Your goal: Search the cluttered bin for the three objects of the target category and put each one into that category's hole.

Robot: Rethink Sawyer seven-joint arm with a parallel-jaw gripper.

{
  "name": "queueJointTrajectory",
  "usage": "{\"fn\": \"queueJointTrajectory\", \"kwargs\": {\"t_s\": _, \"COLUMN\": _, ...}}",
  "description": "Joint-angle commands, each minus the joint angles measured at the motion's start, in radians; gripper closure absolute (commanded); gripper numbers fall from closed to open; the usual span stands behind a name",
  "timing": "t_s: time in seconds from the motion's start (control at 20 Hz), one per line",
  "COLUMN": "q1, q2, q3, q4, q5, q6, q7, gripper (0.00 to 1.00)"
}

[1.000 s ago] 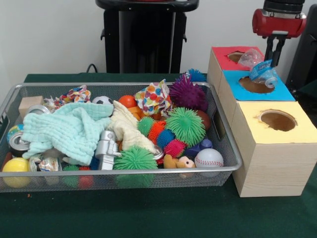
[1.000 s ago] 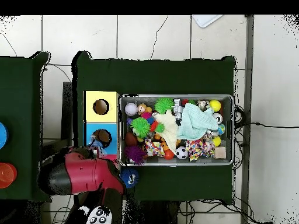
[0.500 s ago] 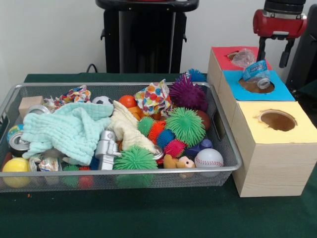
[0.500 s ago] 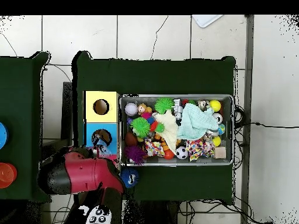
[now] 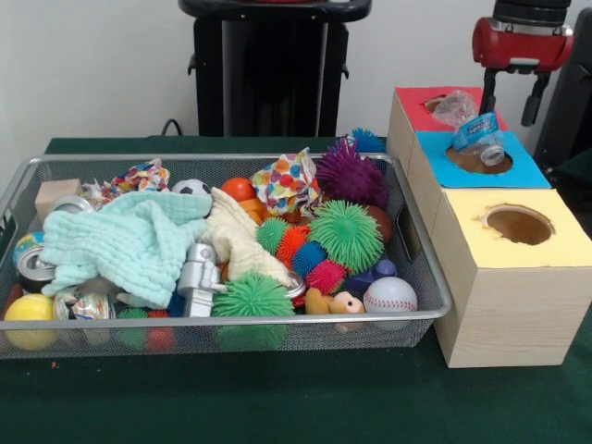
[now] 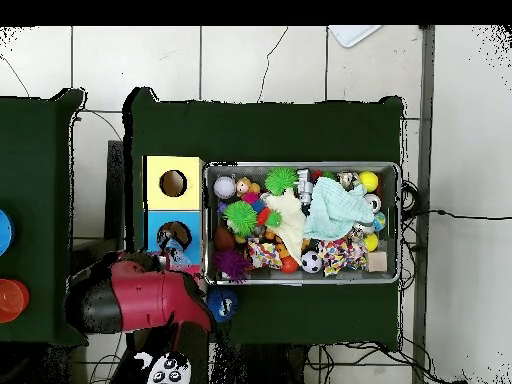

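A crushed clear plastic bottle (image 5: 475, 129) with a blue label lies tilted across the far rim of the hole in the blue box (image 5: 527, 172). My gripper (image 5: 509, 96) hangs open just above it, its two black fingers (image 5: 487, 89) spread apart and holding nothing. In the overhead view the red arm (image 6: 140, 299) covers the gripper and the red box. The wire bin (image 5: 437, 298) holds a heap of toys, among them spiky balls (image 5: 347, 235), a baseball (image 5: 389, 295) and a pale green cloth (image 5: 129, 242).
Three boxes stand in a row beside the bin: red (image 5: 418, 117) farthest, blue in the middle, yellow (image 5: 566, 246) nearest, each with a round hole. A blue spiky ball (image 5: 367, 141) lies on the table behind the bin. Metal cans (image 5: 33, 266) sit at the bin's left end.
A second ago the gripper held the bottle over the blue box. It has since opened, and the bottle has shifted left on the blue hole's rim. Nothing moved in the last half second.
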Motion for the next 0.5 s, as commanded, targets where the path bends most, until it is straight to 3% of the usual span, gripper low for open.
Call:
{"fn": "queueJointTrajectory", "kwargs": {"t_s": 0.05, "q1": -0.031, "q2": 0.034, "q3": 0.028, "q4": 0.056, "q5": 0.008, "q6": 0.097, "q7": 0.165, "gripper": 0.00}}
{"fn": "queueJointTrajectory", "kwargs": {"t_s": 0.2, "q1": -0.045, "q2": 0.040, "q3": 0.051, "q4": 0.067, "q5": 0.012, "q6": 0.083, "q7": 0.157, "gripper": 0.00}}
{"fn": "queueJointTrajectory", "kwargs": {"t_s": 0.5, "q1": -0.018, "q2": -0.080, "q3": 0.000, "q4": 0.017, "q5": 0.004, "q6": 0.394, "q7": 0.147, "gripper": 0.00}}
